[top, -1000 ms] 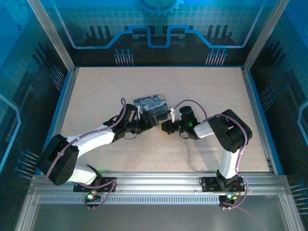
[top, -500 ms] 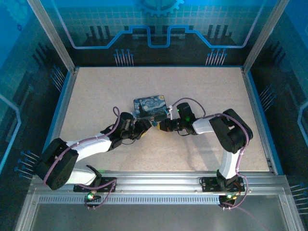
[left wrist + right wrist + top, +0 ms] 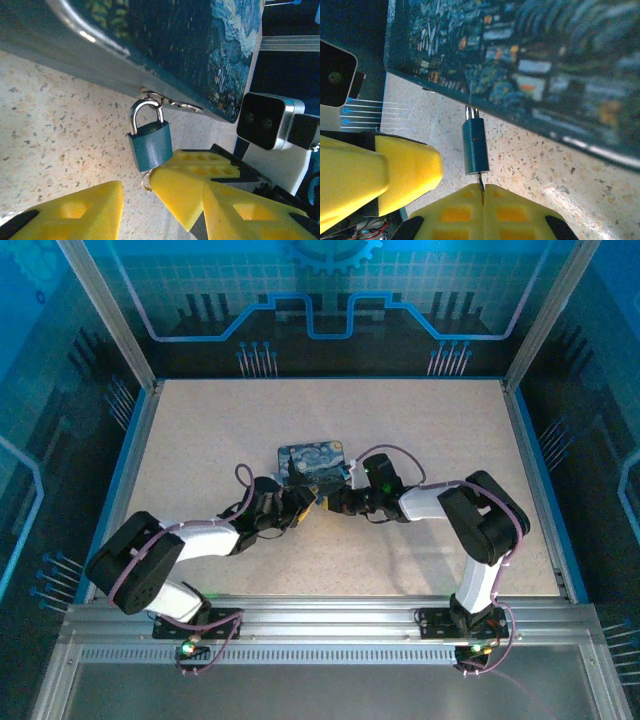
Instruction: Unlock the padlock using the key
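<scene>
At the near edge of the blue tin, the padlock hangs loose from the hasp, small, hard and free to swing. The right end effector pinches the thin key at the padlock's underside. The left end effector, half-spread and empty, should clamp its flat faces.

A blue tin with swirly night-sky print lies flat near the middle of a speckled beige table. Blue-patterned walls surround it; a metal rail edges the near side.
</scene>
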{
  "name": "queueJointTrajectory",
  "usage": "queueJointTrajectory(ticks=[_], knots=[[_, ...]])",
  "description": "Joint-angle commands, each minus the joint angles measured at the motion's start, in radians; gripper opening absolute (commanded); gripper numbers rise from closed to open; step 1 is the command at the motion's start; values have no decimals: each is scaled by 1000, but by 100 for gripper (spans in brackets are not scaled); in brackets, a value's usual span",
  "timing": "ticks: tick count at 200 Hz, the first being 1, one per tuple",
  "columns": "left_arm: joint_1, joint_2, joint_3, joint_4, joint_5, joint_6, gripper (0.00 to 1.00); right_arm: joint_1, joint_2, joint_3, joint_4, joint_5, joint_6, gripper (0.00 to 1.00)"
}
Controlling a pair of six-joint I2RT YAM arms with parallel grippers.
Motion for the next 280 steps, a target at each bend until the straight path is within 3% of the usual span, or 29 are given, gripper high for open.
queueJointTrajectory(ticks=[1, 94, 193, 280], knots=[[9, 39, -5, 96, -13, -29, 46, 16, -29, -3, 30, 4, 54, 1], [11, 130, -22, 227, -32, -70, 39, 34, -16, 14, 42, 9, 101, 1], [12, 190, -14, 267, -38, -111, 39, 41, -13, 21, 30, 15, 111, 1], [12, 237, 17, 309, -28, -130, 33, 49, -10, 16, 69, 3, 174, 3]])
